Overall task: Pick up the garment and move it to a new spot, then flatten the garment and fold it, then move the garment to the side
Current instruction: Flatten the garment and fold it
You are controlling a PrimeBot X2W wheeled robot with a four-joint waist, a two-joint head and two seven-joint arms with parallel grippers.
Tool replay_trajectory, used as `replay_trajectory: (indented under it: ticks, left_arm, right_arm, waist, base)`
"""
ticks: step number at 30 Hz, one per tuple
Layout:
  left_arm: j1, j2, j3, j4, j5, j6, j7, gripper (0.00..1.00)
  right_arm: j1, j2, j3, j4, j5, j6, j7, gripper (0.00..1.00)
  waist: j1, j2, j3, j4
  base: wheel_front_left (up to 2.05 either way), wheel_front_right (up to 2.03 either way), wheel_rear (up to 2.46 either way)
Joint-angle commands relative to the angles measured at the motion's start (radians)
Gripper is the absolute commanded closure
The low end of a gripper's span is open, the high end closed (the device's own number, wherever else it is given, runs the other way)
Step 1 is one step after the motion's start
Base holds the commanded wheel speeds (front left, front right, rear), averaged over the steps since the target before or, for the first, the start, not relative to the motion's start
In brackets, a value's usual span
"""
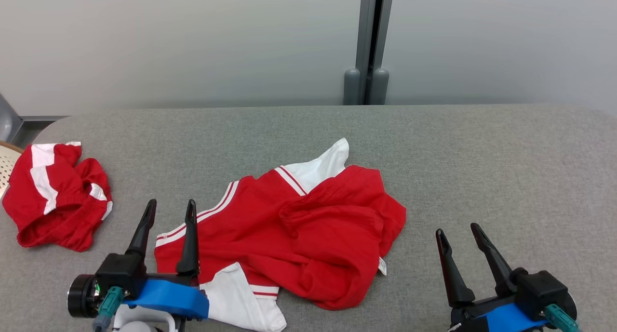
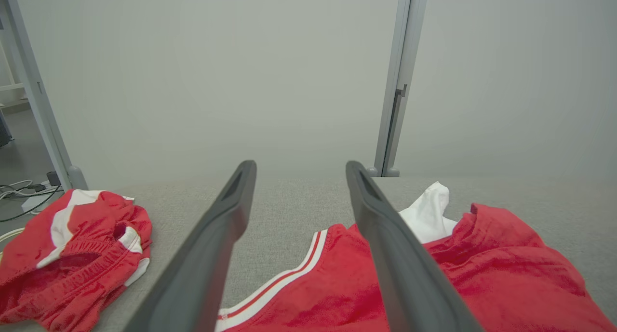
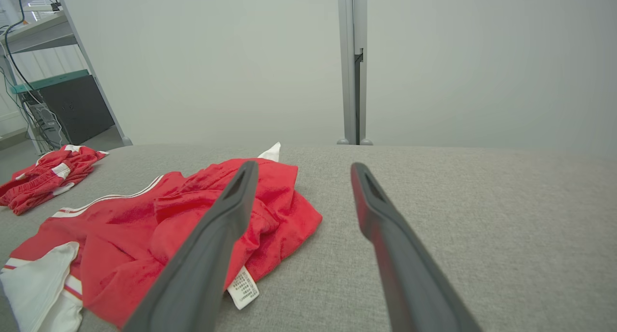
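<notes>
Across wide grey woven-fabric table (image 1: 506,153), near the middle: crumpled red cotton garment with white sleeves and striped trim (image 1: 313,226), bunched, partly doubled over. Judged as set down at its new spot; not yet flattened, folded or moved aside. Well apart at far left: second rumpled red-and-white garment (image 1: 58,197), no obstacle. Fingers spread, holding nothing: left gripper (image 1: 171,203) over the striped edge, right gripper (image 1: 457,228) beside the right side. Small white care label (image 1: 382,266) poking out.
</notes>
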Motion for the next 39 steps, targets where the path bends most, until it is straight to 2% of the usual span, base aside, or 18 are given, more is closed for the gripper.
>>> replay_trajectory:
  ticks: [1, 6, 21, 26, 32, 39]
  left_arm:
    - [0.022, -0.004, 0.005, 0.001, 0.007, 0.007, -0.003, 0.00]
    - [0.058, -0.015, 0.013, 0.017, 0.016, 0.016, -0.003, 0.00]
    - [0.049, -0.016, 0.040, 0.042, 0.027, -0.001, -0.003, 0.00]
    - [0.039, -0.027, 0.037, 0.038, 0.038, -0.001, -0.003, 0.00]
    - [0.015, -0.040, 0.037, 0.044, 0.042, -0.017, -0.003, 0.00]
    - [-0.005, -0.059, 0.039, 0.051, 0.046, -0.025, -0.003, 0.00]
  right_arm:
    - [0.015, 0.000, -0.001, 0.005, -0.002, 0.000, -0.003, 0.00]
    - [0.025, 0.000, 0.002, 0.019, -0.006, 0.000, -0.003, 0.00]
    - [0.010, 0.001, 0.003, 0.066, -0.013, 0.000, -0.003, 0.00]
    - [-0.071, -0.009, 0.035, 0.086, -0.030, 0.000, 0.006, 0.00]
    - [-0.244, -0.042, 0.126, 0.138, -0.033, 0.000, 0.074, 0.00]
    - [-0.414, -0.074, 0.251, 0.316, -0.030, 0.000, 0.150, 0.00]
  waist:
    - [0.0001, -0.0001, -0.008, 0.004]
    - [0.0001, -0.0001, -0.022, 0.010]
    - [0.0001, -0.0001, -0.026, 0.014]
    - [0.0001, -0.0001, -0.011, 0.025]
    - [0.0001, -0.0001, 0.023, 0.061]
    - [0.0001, -0.0001, 0.045, 0.116]
  base:
    - [0.00, 0.00, 0.00]
    - [0.00, 0.00, 0.00]
    - [0.00, 0.00, 0.00]
    - [0.00, 0.00, 0.00]
    - [0.00, 0.00, 0.00]
    - [0.00, 0.00, 0.00]
